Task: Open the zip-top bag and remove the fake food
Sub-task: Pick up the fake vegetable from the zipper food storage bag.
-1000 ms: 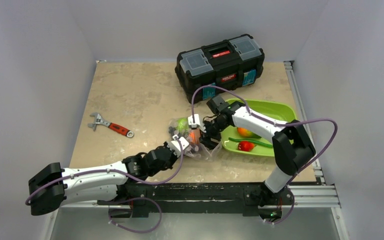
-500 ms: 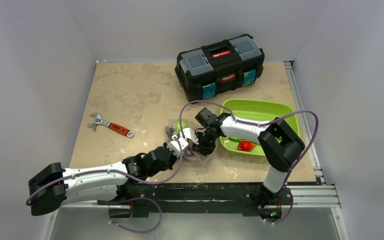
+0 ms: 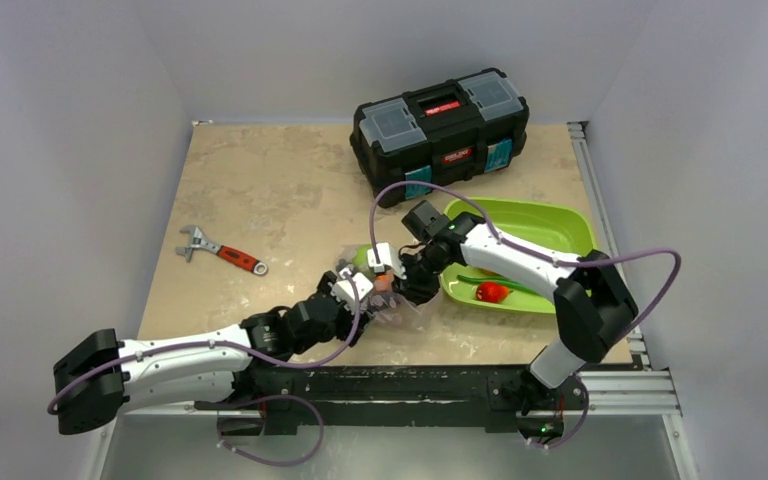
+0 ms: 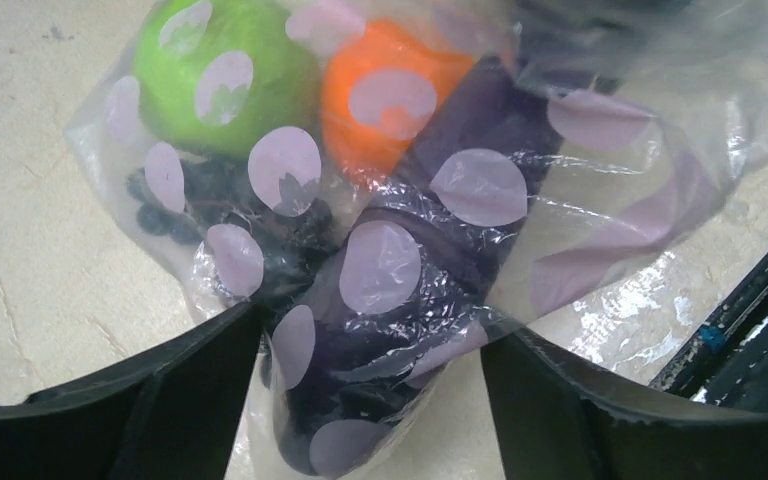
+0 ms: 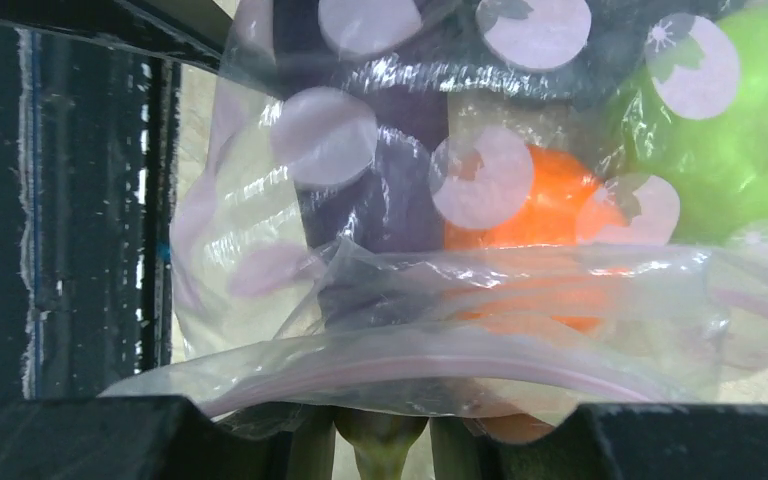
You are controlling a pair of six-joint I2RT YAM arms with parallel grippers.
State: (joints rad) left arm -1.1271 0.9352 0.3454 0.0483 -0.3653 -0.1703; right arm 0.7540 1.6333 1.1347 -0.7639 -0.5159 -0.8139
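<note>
Left hand (image 4: pixel 370 335) just sprang wide astride the zip-top bag (image 4: pixel 400 270), 9 o'clock of the tray (image 3: pixel 560 222). Right hand (image 5: pixel 385 415) narrowed at its zip edge, grip unclear. Likely a regrasp, with fake food (image 4: pixel 390 100) still inside.

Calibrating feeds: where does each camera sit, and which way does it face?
Top external: above, behind the bases, looking down on the table; left arm, right arm show.
Left wrist: on that arm, facing the zip-top bag; left fingers at bottom.
Right wrist: facing the bag's zip edge; right fingers at bottom.
Wrist views share green apple, orange fruit.
</note>
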